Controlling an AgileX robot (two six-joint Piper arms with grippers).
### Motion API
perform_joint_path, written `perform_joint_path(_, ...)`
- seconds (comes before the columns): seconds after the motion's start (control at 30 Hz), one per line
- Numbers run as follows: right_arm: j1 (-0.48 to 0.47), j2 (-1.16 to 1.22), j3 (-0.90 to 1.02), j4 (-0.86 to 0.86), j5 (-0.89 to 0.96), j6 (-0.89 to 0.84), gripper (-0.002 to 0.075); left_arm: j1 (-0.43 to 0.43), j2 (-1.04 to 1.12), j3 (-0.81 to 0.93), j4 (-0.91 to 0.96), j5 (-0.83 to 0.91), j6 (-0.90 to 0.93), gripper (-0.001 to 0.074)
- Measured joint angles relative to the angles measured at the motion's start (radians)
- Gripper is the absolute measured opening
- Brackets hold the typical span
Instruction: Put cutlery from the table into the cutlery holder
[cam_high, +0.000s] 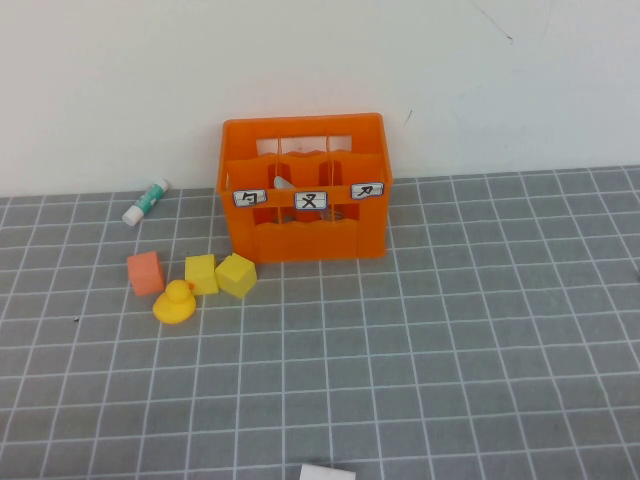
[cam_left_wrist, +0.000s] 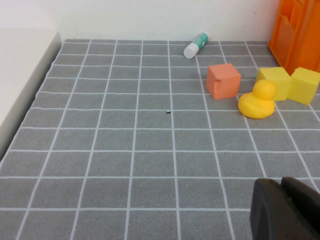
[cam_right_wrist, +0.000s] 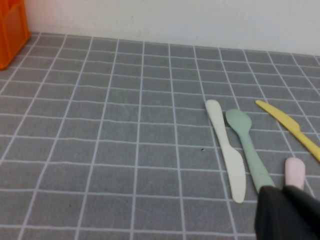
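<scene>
The left hand (cam_left_wrist: 285, 212) shows only as a matte black block high over the table (cam_high: 450, 350), and whether it is wide or narrow cannot be told. The right hand (cam_right_wrist: 290, 215) is the same: a dark, blunt shape high above the table, its state not to be told. Just by the right hand, well apart from the cutlery holder (cam_high: 305, 235), four smooth plastic pieces lie flat. They are a white knife (cam_right_wrist: 227, 155) with a rounded handle, a pale green spoon (cam_right_wrist: 247, 150) touching or nearly touching it, a slim yellow knife (cam_right_wrist: 287, 127), and a rounded pink handle end (cam_right_wrist: 295, 172). The table is flat grey, ruled with thin white lines into squares. The cutlery holder is a glossy bright orange crate with wavy cut-out sides, open compartments and three small white labels (cam_high: 311, 200). A pale grey cutlery piece (cam_high: 283, 184) leans inside it, behind the gap between the left and middle labels. To the crate's left sit two yellow cubes (cam_high: 236, 275), touching each other, a rounded yellow duck (cam_high: 176, 302) and a small orange cube (cam_high: 146, 272). A white-capped tube (cam_high: 146, 201) with a green-patterned body lies farther left, by the wall.
</scene>
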Motion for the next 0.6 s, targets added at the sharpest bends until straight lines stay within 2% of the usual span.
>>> perform_joint_path(0.6, 0.0, 0.0, -0.002, 0.0, 0.006, 0.0, -0.0003, 0.0, 0.0, 0.0, 0.0, 0.0, 0.0, -0.0001)
